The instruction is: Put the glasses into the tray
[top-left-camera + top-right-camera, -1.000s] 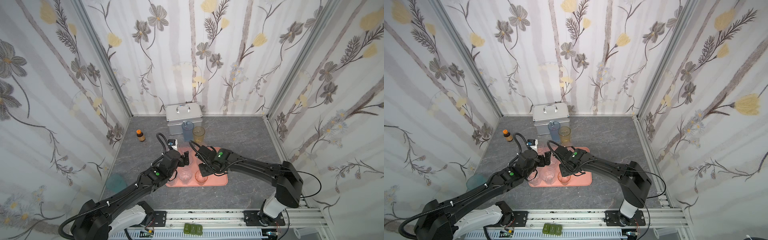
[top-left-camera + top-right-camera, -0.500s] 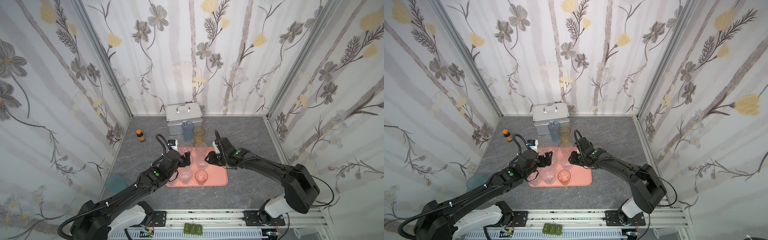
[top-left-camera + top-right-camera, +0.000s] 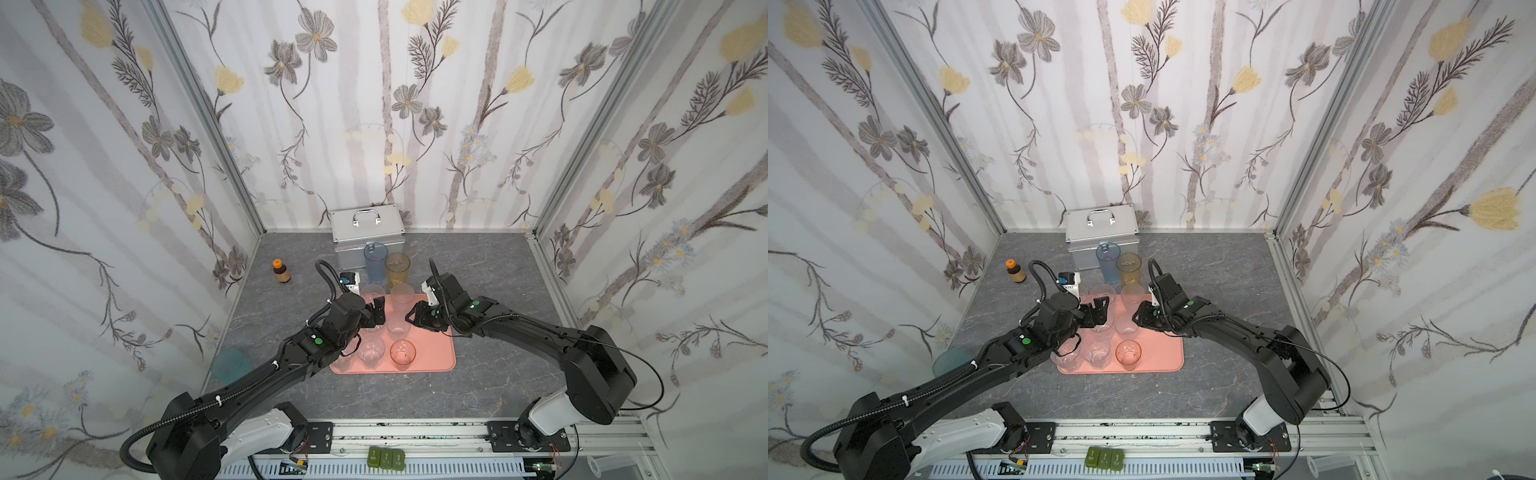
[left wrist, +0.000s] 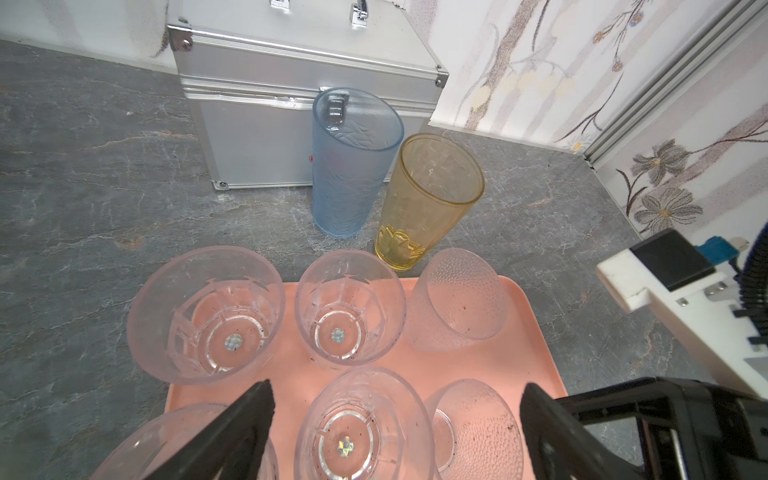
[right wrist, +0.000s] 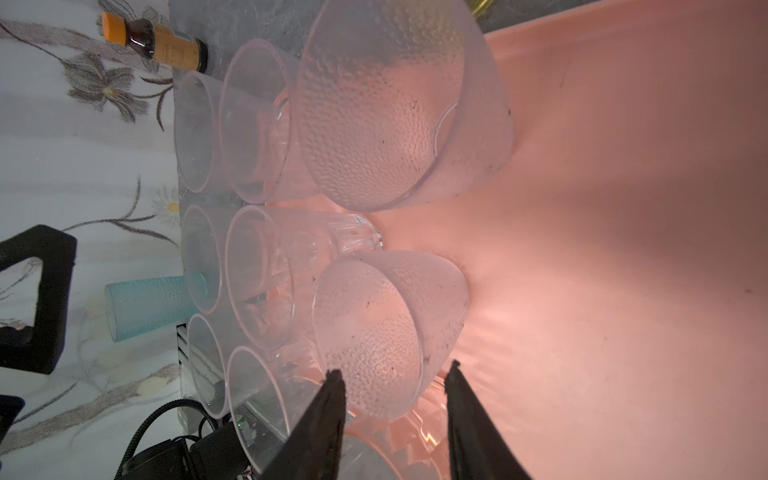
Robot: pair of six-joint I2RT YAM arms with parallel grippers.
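Observation:
The salmon tray [image 3: 432, 353] holds several clear and frosted glasses and a short pink glass [image 3: 402, 353] at its front. A blue glass [image 3: 376, 259] and an amber glass [image 3: 397, 268] stand on the table behind it, and a teal glass [image 3: 230, 363] lies far left. My left gripper [image 3: 377, 311] hovers open over the tray's back left; in the left wrist view a clear glass [image 4: 357, 432] sits under its spread fingers. My right gripper [image 3: 410, 318] is open, and in the right wrist view its tips flank the rim of a frosted glass [image 5: 382, 332] with a gap.
A silver case [image 3: 368, 226] stands against the back wall right behind the blue and amber glasses. A brown bottle with an orange cap [image 3: 281, 272] is at the back left. Wallpapered walls close in three sides.
My right gripper pulled back from the tray's front, where the pink glass now stands uncovered, to the tray's right side. The left arm barely moved.

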